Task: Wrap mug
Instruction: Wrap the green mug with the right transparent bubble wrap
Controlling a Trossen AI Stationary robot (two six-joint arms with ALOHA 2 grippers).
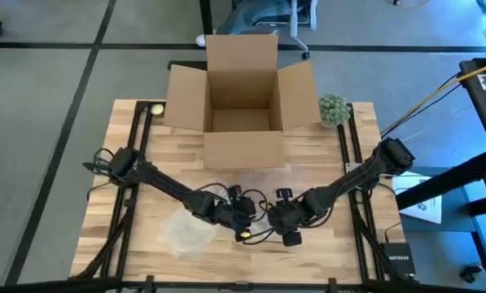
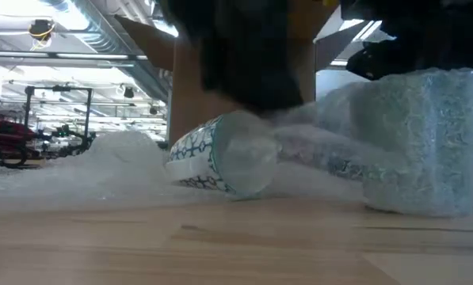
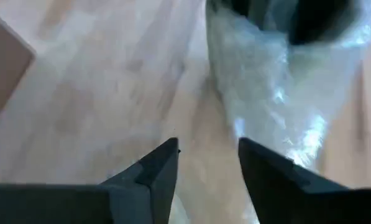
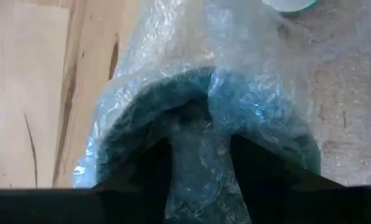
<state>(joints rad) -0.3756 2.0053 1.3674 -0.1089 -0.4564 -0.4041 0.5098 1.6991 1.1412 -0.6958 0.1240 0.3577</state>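
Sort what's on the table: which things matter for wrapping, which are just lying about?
For the job:
mug, lying on its side
bubble wrap
right end effector, pinching the wrap
left end effector, open beside it

Lying about:
cardboard box
green succulent

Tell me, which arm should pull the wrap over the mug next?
Probably the right. Its gripper is already pinching the bubble wrap, with the mug lying on its side close by. The left gripper is open, holding nothing.
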